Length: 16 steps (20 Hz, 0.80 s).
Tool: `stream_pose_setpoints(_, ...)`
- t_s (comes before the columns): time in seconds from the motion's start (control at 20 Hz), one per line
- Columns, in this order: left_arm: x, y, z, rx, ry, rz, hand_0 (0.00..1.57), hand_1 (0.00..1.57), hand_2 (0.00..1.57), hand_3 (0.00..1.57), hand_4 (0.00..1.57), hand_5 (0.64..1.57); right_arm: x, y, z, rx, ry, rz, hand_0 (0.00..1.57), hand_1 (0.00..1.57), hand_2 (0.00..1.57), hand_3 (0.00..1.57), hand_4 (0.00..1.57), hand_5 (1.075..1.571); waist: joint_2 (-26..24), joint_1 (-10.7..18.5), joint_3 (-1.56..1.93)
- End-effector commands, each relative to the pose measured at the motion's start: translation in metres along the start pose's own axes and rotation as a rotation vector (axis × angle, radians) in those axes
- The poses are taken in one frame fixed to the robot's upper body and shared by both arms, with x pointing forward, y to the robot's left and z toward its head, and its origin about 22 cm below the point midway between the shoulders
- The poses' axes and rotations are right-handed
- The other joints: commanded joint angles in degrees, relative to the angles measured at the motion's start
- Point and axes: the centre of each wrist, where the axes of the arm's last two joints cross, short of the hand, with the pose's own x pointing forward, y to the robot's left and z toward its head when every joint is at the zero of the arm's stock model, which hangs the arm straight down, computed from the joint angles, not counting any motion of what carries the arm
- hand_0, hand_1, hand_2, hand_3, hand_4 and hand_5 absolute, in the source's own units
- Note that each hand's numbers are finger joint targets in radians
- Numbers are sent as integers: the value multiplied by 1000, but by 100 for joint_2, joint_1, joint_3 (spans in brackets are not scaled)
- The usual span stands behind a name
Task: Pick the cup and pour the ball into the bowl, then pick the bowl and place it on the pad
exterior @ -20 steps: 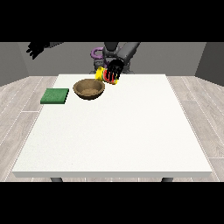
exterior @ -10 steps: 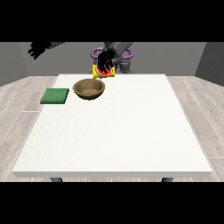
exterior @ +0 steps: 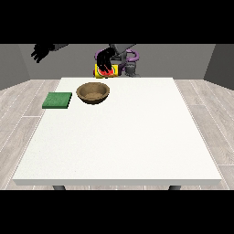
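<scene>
A brown wooden bowl (exterior: 93,93) stands on the white table (exterior: 123,137) near its far left. A flat green pad (exterior: 57,100) lies just left of the bowl. The yellow and red cup (exterior: 107,71) hangs tilted on its side just behind and above the bowl's far rim. The hand at the view's right (exterior: 105,58) is curled over the cup from above. No ball shows in the view. The hand at the view's left (exterior: 41,51) is raised in the air beyond the table's far left corner, fingers relaxed and holding nothing.
The robot's torso (exterior: 129,58) stands behind the table's far edge. Grey floor surrounds the table on all sides.
The hand holding the cup has moved left and up toward the bowl's far side, tipping the cup onto its side. The other hand has stayed raised.
</scene>
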Motion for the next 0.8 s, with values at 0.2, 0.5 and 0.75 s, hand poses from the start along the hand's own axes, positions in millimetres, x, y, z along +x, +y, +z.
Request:
stream_pose_setpoints(0.2,-49,-4,-3,76,146,431,805,805,1571,1563,1168,1561,-15,-6,18,-61,32,-1,0,0,0,143,726,1546,-162,421,-15)
stream_pose_setpoints(0.5,-131,11,-12,171,319,1068,423,423,143,14,1223,1537,-23,-12,27,-145,64,-3,0,0,0,106,780,1558,-274,1042,-75)
stream_pose_setpoints(0.75,-184,23,-9,214,349,1573,0,0,0,0,1092,1571,-35,-3,28,-170,79,-6,0,0,0,0,783,1555,-90,1374,-79)
